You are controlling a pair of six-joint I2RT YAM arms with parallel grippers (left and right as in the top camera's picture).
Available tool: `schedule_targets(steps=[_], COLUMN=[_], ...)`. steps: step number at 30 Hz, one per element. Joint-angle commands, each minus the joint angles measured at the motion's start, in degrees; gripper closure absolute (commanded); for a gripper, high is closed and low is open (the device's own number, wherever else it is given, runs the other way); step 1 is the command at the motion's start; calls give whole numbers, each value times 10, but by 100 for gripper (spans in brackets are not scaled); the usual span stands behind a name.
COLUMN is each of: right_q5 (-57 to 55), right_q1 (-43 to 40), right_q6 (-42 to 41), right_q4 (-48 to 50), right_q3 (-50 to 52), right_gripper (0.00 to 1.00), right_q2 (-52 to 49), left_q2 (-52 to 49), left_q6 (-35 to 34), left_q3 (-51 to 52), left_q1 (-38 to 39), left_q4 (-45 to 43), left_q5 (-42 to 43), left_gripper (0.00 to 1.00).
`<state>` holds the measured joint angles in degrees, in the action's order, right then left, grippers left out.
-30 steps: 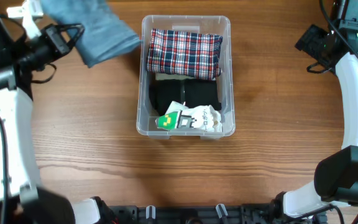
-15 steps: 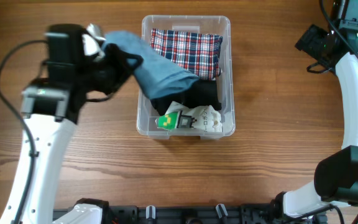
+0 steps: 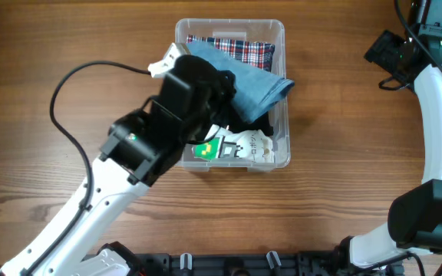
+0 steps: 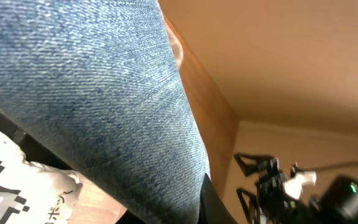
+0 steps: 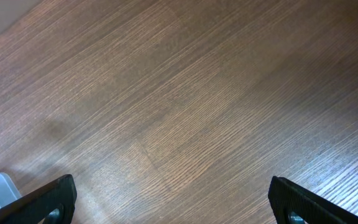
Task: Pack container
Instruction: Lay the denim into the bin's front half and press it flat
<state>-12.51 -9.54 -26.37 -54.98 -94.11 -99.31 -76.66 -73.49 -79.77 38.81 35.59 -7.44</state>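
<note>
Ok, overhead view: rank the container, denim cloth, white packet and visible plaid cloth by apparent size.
1. container
2. denim cloth
3. white packet and the exposed part of the plaid cloth look alike, so they are not ranked.

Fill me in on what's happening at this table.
The left gripper is shut on a blue denim garment and holds it over the container, where it covers most of a plaid cloth. Dark clothing and a white packet already lie inside. The right gripper is open and empty over bare table, off to the right.
</note>
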Motion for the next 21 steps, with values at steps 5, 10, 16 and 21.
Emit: schedule_targets(steps=[5, 10, 16, 21], right_q5=[-10, -10, -10, -10], right_q1=[-1, -1, -1, -1], right_q6=[-8, -8, -8, -8], right_q4=[2, 2, 2, 2], right_q3=[1, 1, 1, 1], right_gripper=[0, 0, 0, 0], right_q2=[-6, -6, -6, -6], left_q2=[-77, -122, -114, -112], left_q6=[-125, -158, -157, -157], left_q3=[-11, -11, -11, -11], left_q1=[26, 26, 26, 26], left_q4=[-13, -14, -16, -33], left_q5=[-110, -77, -48, 2], left_gripper=[96, 95, 84, 18])
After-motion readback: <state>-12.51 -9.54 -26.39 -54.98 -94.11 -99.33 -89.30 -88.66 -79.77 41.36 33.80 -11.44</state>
